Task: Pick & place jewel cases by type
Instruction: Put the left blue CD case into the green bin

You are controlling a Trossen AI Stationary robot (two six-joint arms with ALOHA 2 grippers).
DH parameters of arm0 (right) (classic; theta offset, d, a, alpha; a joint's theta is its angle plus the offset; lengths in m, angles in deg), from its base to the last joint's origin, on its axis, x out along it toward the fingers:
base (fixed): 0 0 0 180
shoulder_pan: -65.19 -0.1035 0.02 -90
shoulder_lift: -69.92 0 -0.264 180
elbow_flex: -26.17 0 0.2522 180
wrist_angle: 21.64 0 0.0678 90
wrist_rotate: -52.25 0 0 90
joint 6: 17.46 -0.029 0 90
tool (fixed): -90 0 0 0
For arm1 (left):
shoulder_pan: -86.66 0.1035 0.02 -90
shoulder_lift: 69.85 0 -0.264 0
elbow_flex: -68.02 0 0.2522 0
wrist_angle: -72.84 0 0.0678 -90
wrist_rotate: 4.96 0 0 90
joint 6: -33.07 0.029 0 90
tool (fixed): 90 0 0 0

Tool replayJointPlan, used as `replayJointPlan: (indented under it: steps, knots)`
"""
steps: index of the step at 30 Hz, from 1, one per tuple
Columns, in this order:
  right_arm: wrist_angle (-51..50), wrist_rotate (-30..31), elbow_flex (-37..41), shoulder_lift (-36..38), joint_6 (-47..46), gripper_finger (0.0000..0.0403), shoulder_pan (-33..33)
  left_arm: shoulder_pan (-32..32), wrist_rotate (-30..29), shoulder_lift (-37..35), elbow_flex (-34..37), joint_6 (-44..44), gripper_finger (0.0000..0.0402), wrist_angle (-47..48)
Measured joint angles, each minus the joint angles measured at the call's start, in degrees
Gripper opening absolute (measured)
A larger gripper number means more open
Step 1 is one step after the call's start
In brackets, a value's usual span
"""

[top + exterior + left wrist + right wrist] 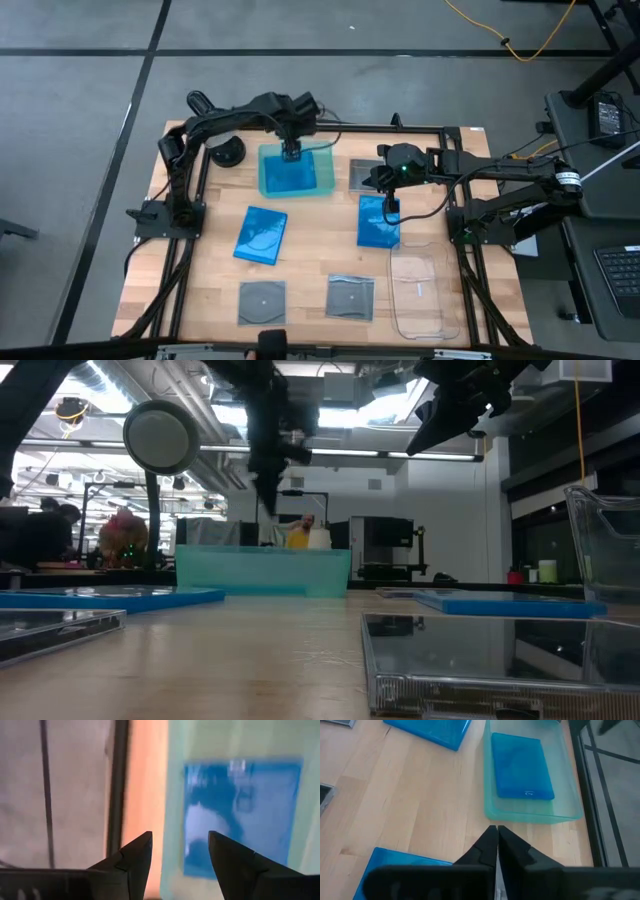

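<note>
One blue jewel case [290, 178] lies flat inside the translucent green tray [326, 182]. My left gripper [291, 152] hangs open above the tray's far part; in its wrist view the same case [245, 815] shows beneath the open fingers [180, 837]. A second blue case [378, 222] lies on the table under my right gripper [390, 208], which is shut [496, 827] and raised above the table. A third blue case [261, 235] lies left of centre. Three grey-clear square cases rest flat: two near the front edge [262, 300] [351, 296] and one right of the green tray [368, 175].
A clear plastic tray [418, 290] stands at the table's near right. A black frame [420, 128] runs round the wooden table top. In the low view, both grippers are well above the table: left [266, 500], right [425, 435].
</note>
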Motion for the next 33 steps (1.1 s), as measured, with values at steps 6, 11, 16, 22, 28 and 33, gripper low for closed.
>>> replayJointPlan:
  steps: [6,11,16,22,28,33]
  knots:
    - [0.00,-0.02,0.00,0.02,0.02,0.0007,0.00,-1.80,6.87,0.00,-10.60,-5.56,0.0185,0.97]
    - [0.00,-0.01,0.00,0.02,-0.01,0.0012,0.00,-5.66,7.88,-0.03,-19.01,-8.33,0.0185,4.02]
    - [0.00,0.00,0.00,0.00,-0.04,0.0017,0.00,-10.44,7.95,-0.07,-26.80,-14.05,0.0185,9.14]
    - [0.01,-0.02,0.00,0.01,-0.17,0.0006,-0.02,-15.81,7.36,-2.58,-31.25,-22.40,0.0184,14.34]
    - [0.21,-0.01,0.00,0.00,-0.17,0.0021,-0.02,-21.28,2.58,-8.47,-31.04,-30.17,0.0143,19.64]
    - [1.94,-2.25,0.00,0.00,-0.22,0.0007,-0.04,-26.00,-2.91,-13.69,-31.04,-38.01,0.0070,25.69]
